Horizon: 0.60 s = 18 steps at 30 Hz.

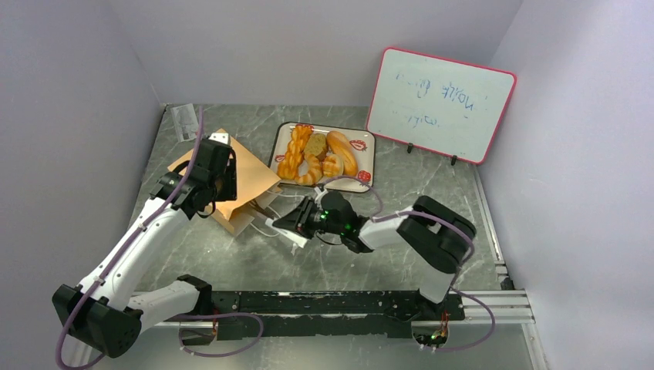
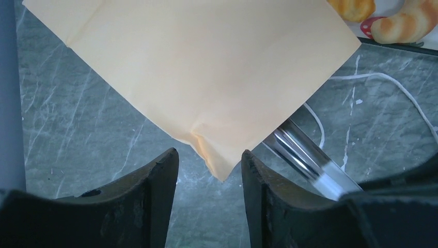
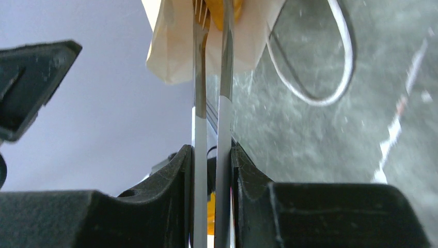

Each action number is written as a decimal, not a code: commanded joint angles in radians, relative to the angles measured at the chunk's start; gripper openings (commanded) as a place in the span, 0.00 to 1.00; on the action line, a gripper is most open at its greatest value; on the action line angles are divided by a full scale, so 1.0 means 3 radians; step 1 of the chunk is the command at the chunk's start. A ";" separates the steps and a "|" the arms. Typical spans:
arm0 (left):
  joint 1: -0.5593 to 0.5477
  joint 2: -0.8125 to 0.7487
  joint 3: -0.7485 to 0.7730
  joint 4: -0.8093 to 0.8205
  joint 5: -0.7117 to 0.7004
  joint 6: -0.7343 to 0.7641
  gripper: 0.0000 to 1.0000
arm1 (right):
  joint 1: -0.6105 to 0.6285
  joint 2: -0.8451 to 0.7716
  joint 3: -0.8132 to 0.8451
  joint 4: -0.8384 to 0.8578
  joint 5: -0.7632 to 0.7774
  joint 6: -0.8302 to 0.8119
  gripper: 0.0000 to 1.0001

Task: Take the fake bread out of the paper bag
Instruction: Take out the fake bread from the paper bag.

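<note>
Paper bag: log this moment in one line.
left gripper open, paper bag corner between fingers | right gripper shut on tongs, tips in bag mouth at orange bread piece | other breads on tray

The bag [image 1: 251, 183] is laid left of the tray [image 1: 368, 158], where bread [image 1: 308, 154] is piled. Tongs [image 3: 225, 77] are set in the bag's mouth.

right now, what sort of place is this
Probably a robot test booth, not a real kitchen: plain pale walls box in a marble-look table, a scribbled whiteboard leans at the back, and the right gripper holds tongs reaching into a paper bag beside a tray of fake bread.
</note>
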 commanded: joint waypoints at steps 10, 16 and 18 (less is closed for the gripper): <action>-0.0022 0.0078 -0.0003 0.0410 -0.0065 0.0066 0.43 | 0.0118 -0.2164 -0.0620 -0.1903 0.0623 -0.0741 0.00; -0.0018 0.0205 0.0000 0.0525 -0.0181 -0.0036 0.44 | 0.0115 -0.2878 -0.0265 -0.3228 0.0947 -0.1036 0.00; -0.0022 0.0254 0.0004 0.0561 -0.0173 -0.0167 0.44 | 0.0113 -0.2925 -0.0154 -0.3495 0.0950 -0.1094 0.00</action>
